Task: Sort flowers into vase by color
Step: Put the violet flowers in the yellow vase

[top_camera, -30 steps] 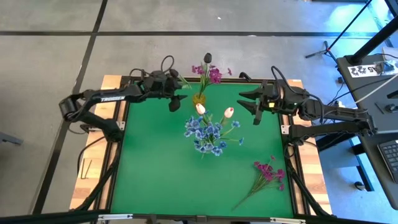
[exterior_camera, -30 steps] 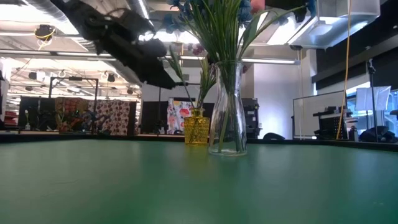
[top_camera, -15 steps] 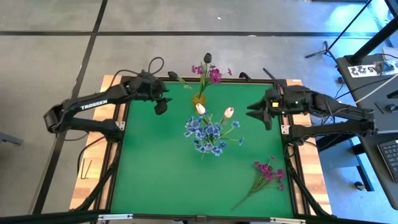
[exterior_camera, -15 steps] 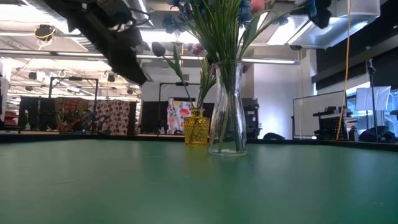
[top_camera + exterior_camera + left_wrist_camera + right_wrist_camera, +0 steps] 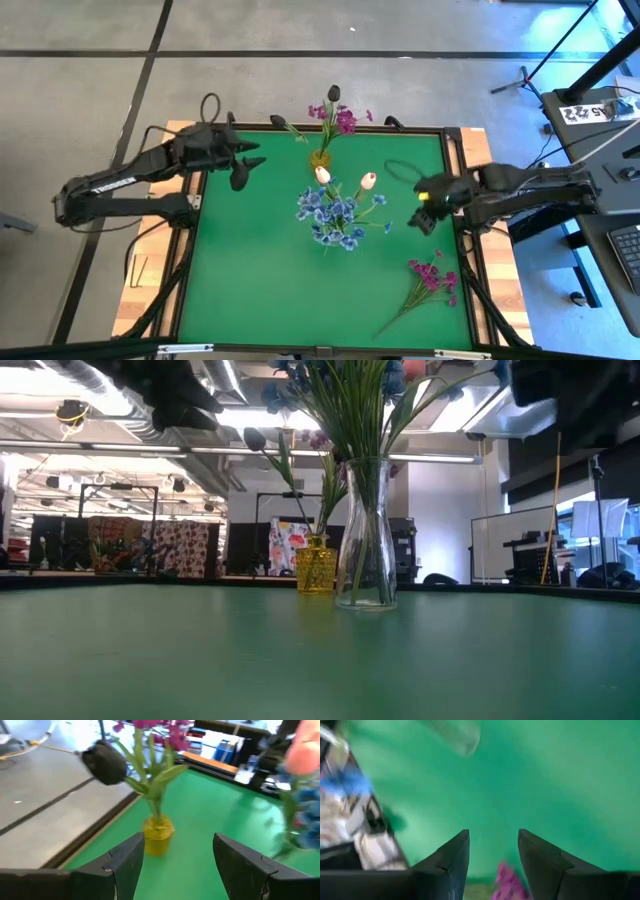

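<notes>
1. A green felt-covered table [image 5: 260,270] is seen from above, framed by a dark metal rim.
2. A clear glass vase [image 5: 364,535] is placed near the table's middle; blue blossom sprays [image 5: 335,220] and two white-pink tulip buds [image 5: 345,178] are held in it.
3. A small yellow glass vase [image 5: 316,568] is placed at the far edge, behind the clear one; magenta blossom sprays [image 5: 340,119] and dark, near-black tulip buds [image 5: 333,93] are held in it.
4. A loose magenta flower spray with a long green stem [image 5: 425,280] is laid flat on the felt toward the near right corner, well apart from both vases.
5. The left gripper [image 5: 244,170] is held above the far left part of the table, its fingers spread apart and nothing between them; the yellow vase is faced in its wrist view.
6. The right gripper [image 5: 421,214] is held above the right side, between the clear vase and the loose spray, its fingers parted and nothing grasped.
</notes>
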`<state>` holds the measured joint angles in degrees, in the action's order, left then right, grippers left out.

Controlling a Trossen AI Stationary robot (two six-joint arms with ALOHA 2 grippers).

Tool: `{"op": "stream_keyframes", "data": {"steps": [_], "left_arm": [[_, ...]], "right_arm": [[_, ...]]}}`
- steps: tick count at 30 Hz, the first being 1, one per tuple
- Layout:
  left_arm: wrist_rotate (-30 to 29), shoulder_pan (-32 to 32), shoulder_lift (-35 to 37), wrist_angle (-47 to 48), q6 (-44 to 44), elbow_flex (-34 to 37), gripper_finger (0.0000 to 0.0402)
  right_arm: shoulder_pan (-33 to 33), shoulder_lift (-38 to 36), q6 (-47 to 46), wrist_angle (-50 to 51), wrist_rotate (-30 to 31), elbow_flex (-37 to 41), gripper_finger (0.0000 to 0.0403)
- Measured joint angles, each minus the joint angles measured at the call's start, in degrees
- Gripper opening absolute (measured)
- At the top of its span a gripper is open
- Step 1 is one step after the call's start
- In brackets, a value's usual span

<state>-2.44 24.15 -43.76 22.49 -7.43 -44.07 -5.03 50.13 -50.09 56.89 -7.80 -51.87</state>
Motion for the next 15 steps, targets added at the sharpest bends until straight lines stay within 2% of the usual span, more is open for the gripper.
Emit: {"op": "stream_keyframes", "data": {"steps": [4, 8, 15], "left_arm": [[0.0, -4.3, 0.0, 0.8, -2.5, 0.0, 0.023], [0.0, -8.6, -0.6, 0.9, -4.0, 0.0, 0.023], [-0.7, -13.7, -0.8, 0.8, -5.4, 0.0, 0.023]], "right_arm": [[-9.1, 3.2, -6.9, 0.3, -2.2, 1.0, 0.0167], [-19.3, 6.4, -8.2, -1.9, -1.8, 1.0, 0.0167], [-35.7, 14.7, -5.6, -14.6, 11.4, 1.0, 0.0167]]}}
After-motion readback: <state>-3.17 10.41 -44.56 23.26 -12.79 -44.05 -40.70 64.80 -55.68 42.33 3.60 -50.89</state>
